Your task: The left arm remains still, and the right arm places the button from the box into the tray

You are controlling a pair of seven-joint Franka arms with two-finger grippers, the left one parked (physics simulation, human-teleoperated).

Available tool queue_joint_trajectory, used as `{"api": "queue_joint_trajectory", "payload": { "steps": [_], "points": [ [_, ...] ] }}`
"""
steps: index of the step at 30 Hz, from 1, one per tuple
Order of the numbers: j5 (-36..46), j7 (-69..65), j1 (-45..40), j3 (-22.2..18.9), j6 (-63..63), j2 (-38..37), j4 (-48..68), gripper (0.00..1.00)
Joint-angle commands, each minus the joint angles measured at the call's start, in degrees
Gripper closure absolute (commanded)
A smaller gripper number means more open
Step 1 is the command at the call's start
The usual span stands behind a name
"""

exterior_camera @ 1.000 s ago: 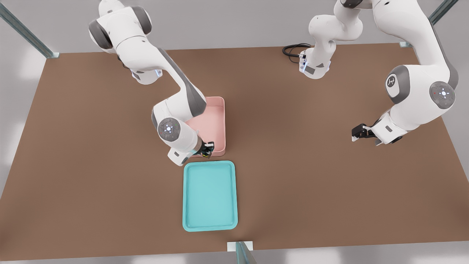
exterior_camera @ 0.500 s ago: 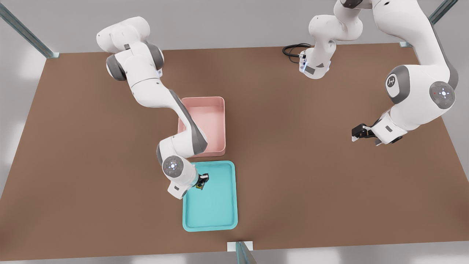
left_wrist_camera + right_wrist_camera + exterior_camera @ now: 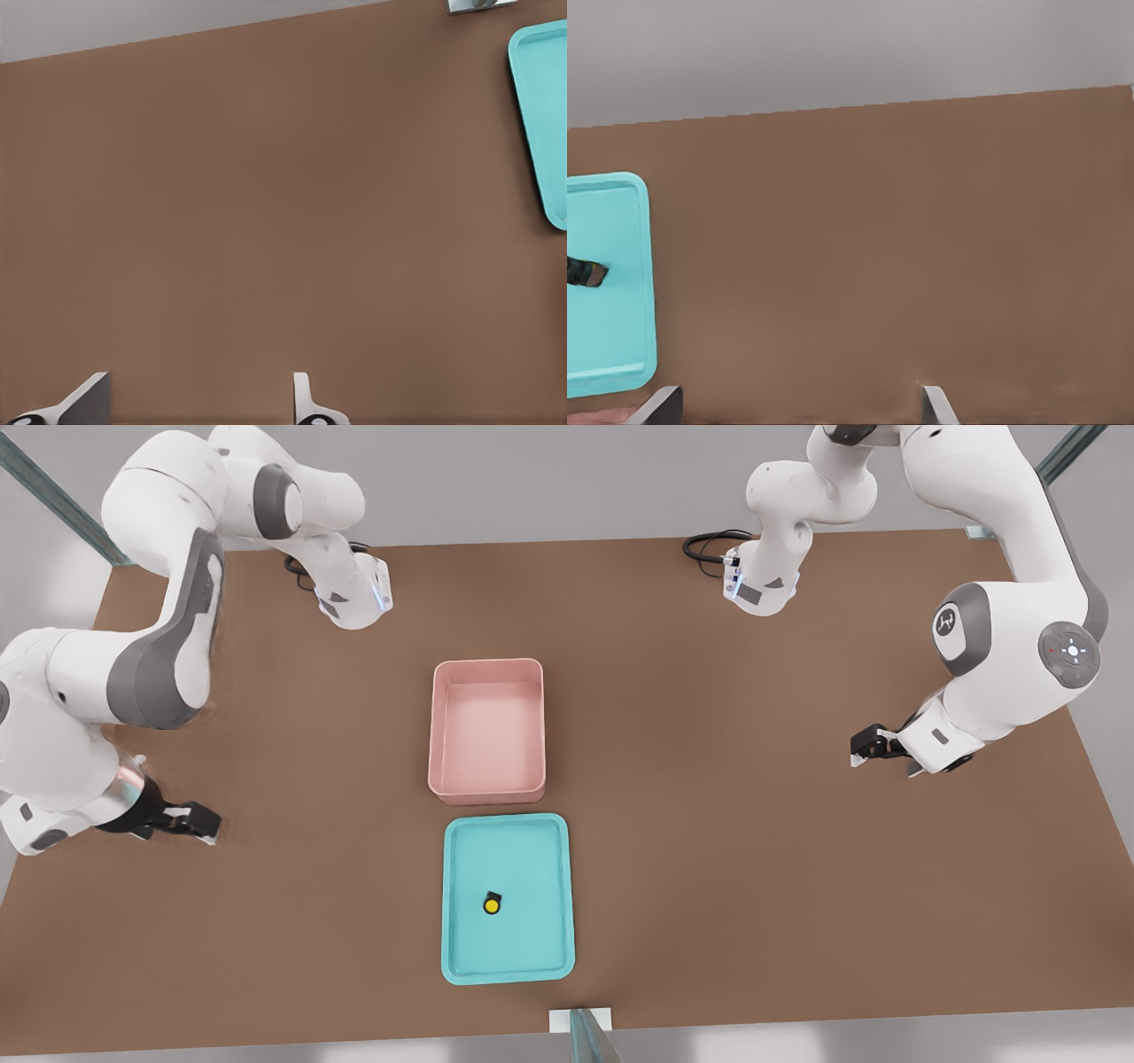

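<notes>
The button [image 3: 492,904], with its yellow top on a dark base, lies alone inside the teal tray [image 3: 461,957], a little toward the front view's left of the tray's middle. The pink box [image 3: 435,726] behind the tray is empty. My gripper [image 3: 199,824] hangs over bare table at the front view's far left, well apart from the tray and box. In the right wrist view the gripper [image 3: 797,403] is open with nothing between its fingers, and the tray [image 3: 620,354] and an edge of the button [image 3: 585,272] show at the side.
The parked arm [image 3: 1010,646] stands at the front view's right, its gripper [image 3: 873,746] over the table. A black cable [image 3: 709,545] lies near its base at the back. A metal bracket [image 3: 580,1020] sits at the table's front edge. The tray's corner [image 3: 542,133] shows in the left wrist view.
The gripper carried the button from the box's front edge to over the tray, let it go there, and swung away to the front view's far left. The button now rests in the tray.
</notes>
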Motion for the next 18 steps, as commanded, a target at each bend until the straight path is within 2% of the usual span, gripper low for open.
{"api": "queue_joint_trajectory", "payload": {
  "steps": [1, 2, 3, 4, 7, 8, 9, 18],
  "points": [
    [0.5, -26.0, -6.8, -0.1, -13.0, -0.6, -0.2, 0.00],
    [0.6, -29.8, -9.3, 0.1, -11.1, -1.5, -3.4, 0.00],
    [-2.2, -22.8, -4.6, 0.3, 2.4, -13.9, -24.5, 0.00],
    [-4.2, -10.9, -1.0, 1.2, 9.2, -21.7, -36.8, 0.00],
    [-4.5, -7.6, 0.9, 3.3, 7.3, -22.4, -36.8, 0.00],
    [-5.7, -7.1, -11.0, 16.3, 6.9, -22.4, -36.2, 0.00],
    [-5.8, -7.3, -17.4, 22.9, 3.1, -22.4, -33.7, 0.00],
    [-6.2, -6.6, -16.4, 23.1, 0.8, -21.4, -32.6, 0.00]
  ]
}}
